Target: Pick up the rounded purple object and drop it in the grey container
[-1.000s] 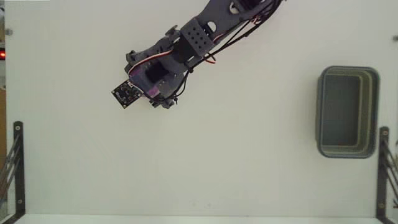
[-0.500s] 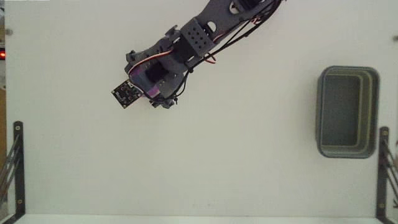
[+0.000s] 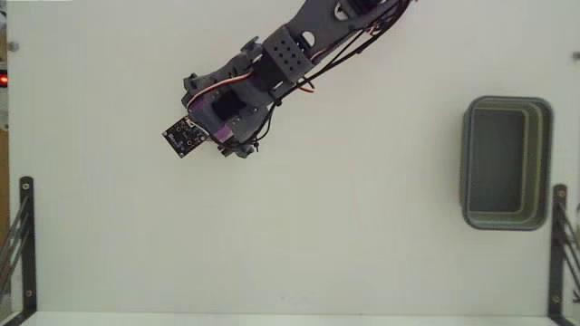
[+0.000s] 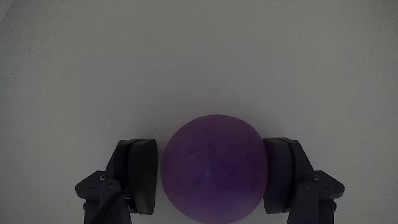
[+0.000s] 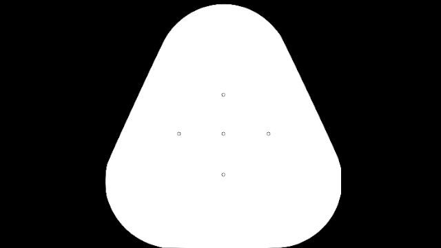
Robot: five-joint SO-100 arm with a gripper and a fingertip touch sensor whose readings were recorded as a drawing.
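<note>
In the wrist view the rounded purple object [image 4: 214,168] fills the space between my gripper's [image 4: 211,147] two dark fingers, and both pads press against its sides. The white table lies below it. In the fixed view the gripper [image 3: 227,140] sits at the upper left under the grey arm, next to a small black circuit board [image 3: 185,136]. Only a sliver of the purple object [image 3: 220,135] shows there. The grey container [image 3: 467,158] stands far off at the right edge, with nothing in it.
Black metal brackets stand at the lower left [image 3: 25,237] and lower right [image 3: 558,244] of the table. A small red light [image 3: 3,80] glows at the left edge. The arm [image 3: 313,36] enters from the top of the fixed view.
</note>
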